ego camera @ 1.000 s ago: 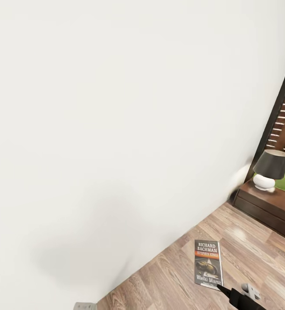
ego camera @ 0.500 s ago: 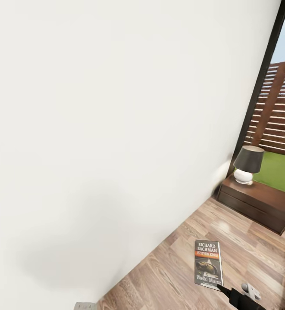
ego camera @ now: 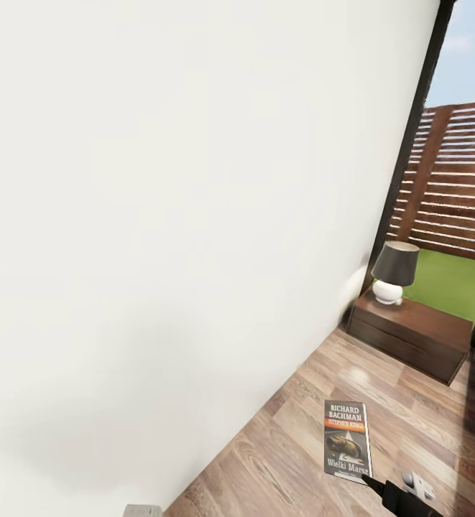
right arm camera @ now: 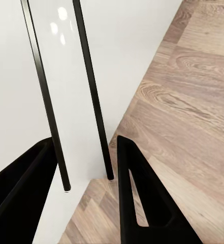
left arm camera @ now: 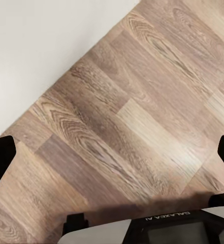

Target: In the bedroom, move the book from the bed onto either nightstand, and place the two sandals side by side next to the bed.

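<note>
While the right tool (right arm camera: 86,195) is clenching the book (ego camera: 348,439) by its lower edge, the cover is standing upright above the wood floor (ego camera: 280,459), just above the dark fingers (right arm camera: 137,203), edge-on between them in the right wrist view. The left tool (left arm camera: 112,152) is hanging released over bare planks. The nightstand (ego camera: 409,334) with its lamp (ego camera: 394,271) is sitting well beyond, beside the window (ego camera: 460,179).
</note>
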Tool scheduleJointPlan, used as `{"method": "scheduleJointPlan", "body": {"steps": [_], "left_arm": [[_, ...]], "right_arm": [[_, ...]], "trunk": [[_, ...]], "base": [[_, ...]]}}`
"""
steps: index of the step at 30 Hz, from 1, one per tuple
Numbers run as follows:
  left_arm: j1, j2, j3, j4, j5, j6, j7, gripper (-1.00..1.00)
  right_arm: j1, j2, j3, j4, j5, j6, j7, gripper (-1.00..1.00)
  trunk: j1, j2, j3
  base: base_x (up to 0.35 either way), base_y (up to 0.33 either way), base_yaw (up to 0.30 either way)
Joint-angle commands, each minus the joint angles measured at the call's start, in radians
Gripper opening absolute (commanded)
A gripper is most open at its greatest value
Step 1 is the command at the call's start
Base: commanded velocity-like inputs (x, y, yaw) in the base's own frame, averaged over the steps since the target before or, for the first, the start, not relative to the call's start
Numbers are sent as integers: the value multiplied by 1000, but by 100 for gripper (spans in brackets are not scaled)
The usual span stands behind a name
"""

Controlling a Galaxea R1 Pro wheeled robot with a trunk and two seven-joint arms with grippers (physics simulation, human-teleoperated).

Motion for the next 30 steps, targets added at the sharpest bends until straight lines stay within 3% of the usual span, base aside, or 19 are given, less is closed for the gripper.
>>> {"method": "scheduleJointPlan", "body": {"steps": [1, 7, 9, 16, 30], "left_arm": [[-1, 0, 8, 1, -7, -3, -5, 100], [-1, -1, 7, 3, -11, -2, -6, 100], [-1, -13, 2, 23, -20, -1, -7, 100], [-1, -30, -35, 69, -111, -2, -6, 100], [-1, -31, -37, 71, -121, -3, -5, 100]], "right_arm": [[-1, 0, -6, 0, -6, 6, 3, -100], [-1, 0, -6, 0, -6, 6, 3, -100], [-1, 0, -6, 0, -6, 6, 3, -100], [-1, 0, -6, 0, -6, 6, 3, -100], [-1, 0, -6, 0, -6, 6, 3, -100]], "trunk": [[1, -2, -2], [1, -2, -2], [1, -2, -2], [1, -2, -2], [1, -2, -2]], "base": [[324, 0, -16], [321, 0, -4], [302, 0, 0], [252, 0, -2], [16, 0, -225]]}}
